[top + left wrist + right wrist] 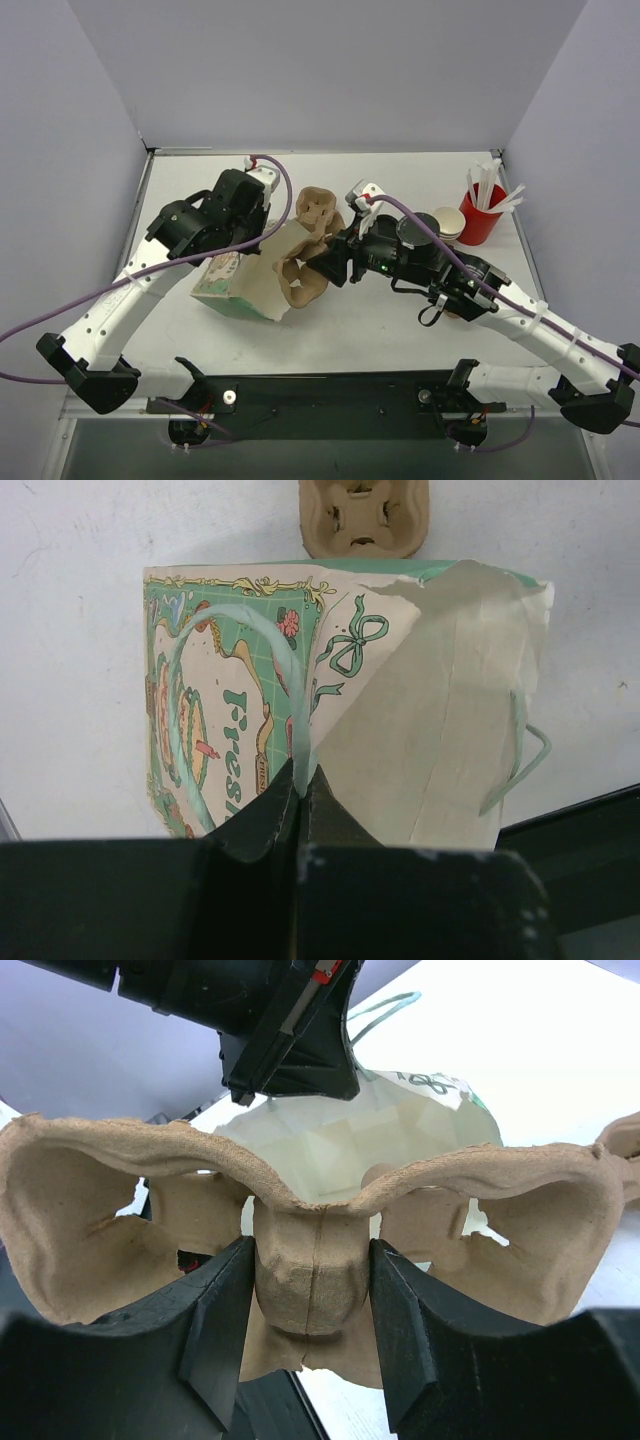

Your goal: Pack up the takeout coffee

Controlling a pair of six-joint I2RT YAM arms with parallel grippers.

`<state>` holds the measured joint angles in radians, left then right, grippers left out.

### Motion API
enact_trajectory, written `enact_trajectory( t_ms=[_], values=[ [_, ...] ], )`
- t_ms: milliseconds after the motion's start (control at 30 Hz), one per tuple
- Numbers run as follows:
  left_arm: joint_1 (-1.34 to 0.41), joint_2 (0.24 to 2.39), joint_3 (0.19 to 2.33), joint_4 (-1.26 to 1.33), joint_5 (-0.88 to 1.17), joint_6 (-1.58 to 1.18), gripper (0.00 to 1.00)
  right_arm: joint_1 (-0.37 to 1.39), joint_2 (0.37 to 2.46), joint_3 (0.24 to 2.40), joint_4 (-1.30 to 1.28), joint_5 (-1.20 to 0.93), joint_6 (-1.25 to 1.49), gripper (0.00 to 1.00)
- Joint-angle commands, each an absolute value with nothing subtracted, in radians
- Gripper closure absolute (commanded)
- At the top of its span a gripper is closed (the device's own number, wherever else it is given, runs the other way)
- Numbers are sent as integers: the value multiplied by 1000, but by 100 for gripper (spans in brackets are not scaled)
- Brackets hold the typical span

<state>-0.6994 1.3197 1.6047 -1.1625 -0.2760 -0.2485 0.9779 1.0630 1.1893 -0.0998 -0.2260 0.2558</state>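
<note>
The takeout coffee [447, 222], seemingly a pale-mouthed cup well right of the paper bag [430, 730], is not yet packed, while the right gripper [310, 1300] clamps an empty pulp carrier [90, 1230] by its centre post at the bag's mouth and the left gripper [303, 790] is pinched tight on the bag's handle [296, 695].

The green-printed paper carrier bag [232, 288] sits on the worktop [400, 330] left of centre, its mouth facing right. Above it, the left end effector [303, 780] pinches the bag's thin loop handle [298, 715]. The right end effector [312, 1270] clamps a brown moulded pulp cup carrier [303, 280] at the bag's mouth. A second pulp carrier [318, 208] lies just behind. At the right rear stands a red cup of white sticks [478, 220], with small cream paper cups [447, 224] just to its left.
</note>
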Motion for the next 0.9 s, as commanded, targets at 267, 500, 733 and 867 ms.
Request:
enact_trajectory(
  t_ms=[267, 500, 733, 867],
  values=[
    [-709, 1281, 1675, -1118, -192, -230, 100, 1032, 1086, 1183, 89, -328, 296, 57],
    [-709, 1296, 1695, -1111, -163, -204, 100, 1066, 1092, 1198, 75, -388, 293, 57],
    [-709, 1284, 1706, -1098, -107, -187, 100, 1066, 1180, 1238, 42, -463, 215, 57],
    [-709, 1266, 1694, -1080, -54, -173, 100, 1065, 1209, 1255, 11, -466, 176, 57]
  ],
)
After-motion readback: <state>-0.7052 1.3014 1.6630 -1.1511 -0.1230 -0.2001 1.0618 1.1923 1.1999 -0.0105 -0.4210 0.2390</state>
